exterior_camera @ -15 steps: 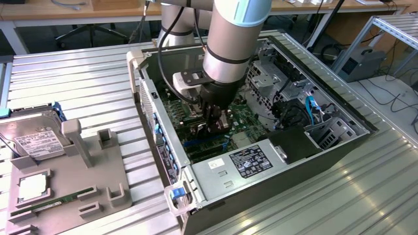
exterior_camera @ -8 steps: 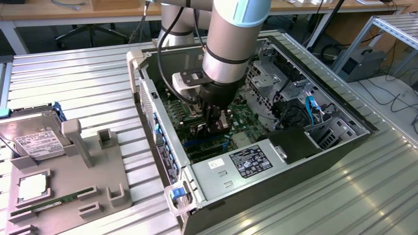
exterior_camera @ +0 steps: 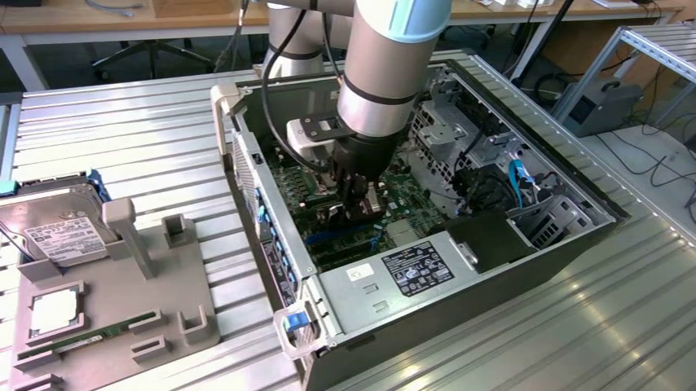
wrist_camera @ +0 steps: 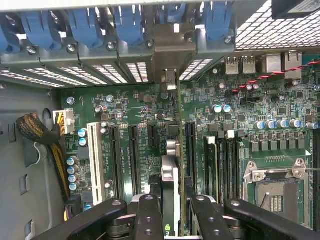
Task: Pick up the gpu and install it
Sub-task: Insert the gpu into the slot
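The gpu (wrist_camera: 170, 172) is seen edge-on in the wrist view, a thin light grey card standing upright over the green motherboard (wrist_camera: 135, 107) between two black expansion slots. Its silver bracket (wrist_camera: 172, 52) reaches the case's rear slot openings. My gripper (wrist_camera: 172, 220) is shut on the card's upper edge, with a black finger on each side. In the exterior view my gripper (exterior_camera: 359, 208) is deep inside the open computer case (exterior_camera: 326, 314), with the gpu (exterior_camera: 372, 202) below it just above the motherboard.
A grey fixture tray (exterior_camera: 120, 301) at the exterior view's left holds a silver hard drive (exterior_camera: 60, 232) and a green RAM stick (exterior_camera: 93, 334). Inside the case are the power supply (exterior_camera: 419, 269), a drive cage (exterior_camera: 457, 138), blue slot latches (wrist_camera: 85, 25) and a CPU socket (wrist_camera: 272, 185).
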Controlling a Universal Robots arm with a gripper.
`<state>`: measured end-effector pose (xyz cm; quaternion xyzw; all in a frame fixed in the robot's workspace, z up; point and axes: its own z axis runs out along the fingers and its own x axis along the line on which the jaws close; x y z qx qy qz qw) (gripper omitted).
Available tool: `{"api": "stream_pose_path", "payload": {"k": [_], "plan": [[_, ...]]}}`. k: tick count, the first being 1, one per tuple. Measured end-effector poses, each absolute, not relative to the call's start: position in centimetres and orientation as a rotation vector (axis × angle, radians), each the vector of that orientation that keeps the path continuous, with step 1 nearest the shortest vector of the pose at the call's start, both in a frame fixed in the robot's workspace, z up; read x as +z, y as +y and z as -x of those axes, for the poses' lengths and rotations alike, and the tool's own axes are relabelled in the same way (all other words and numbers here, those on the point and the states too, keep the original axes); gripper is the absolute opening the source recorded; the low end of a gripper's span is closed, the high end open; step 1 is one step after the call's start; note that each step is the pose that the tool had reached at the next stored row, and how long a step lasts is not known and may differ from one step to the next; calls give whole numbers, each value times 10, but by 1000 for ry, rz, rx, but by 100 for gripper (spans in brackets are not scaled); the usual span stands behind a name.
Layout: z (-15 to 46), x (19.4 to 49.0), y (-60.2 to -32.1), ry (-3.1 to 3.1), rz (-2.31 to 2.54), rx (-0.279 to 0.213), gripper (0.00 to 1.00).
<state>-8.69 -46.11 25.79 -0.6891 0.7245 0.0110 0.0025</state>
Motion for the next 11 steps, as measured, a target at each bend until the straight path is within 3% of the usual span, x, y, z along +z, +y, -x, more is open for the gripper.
{"api": "stream_pose_path", "payload": {"k": [11], "plan": [[87, 257, -461, 2265, 2166, 38, 27]]}}
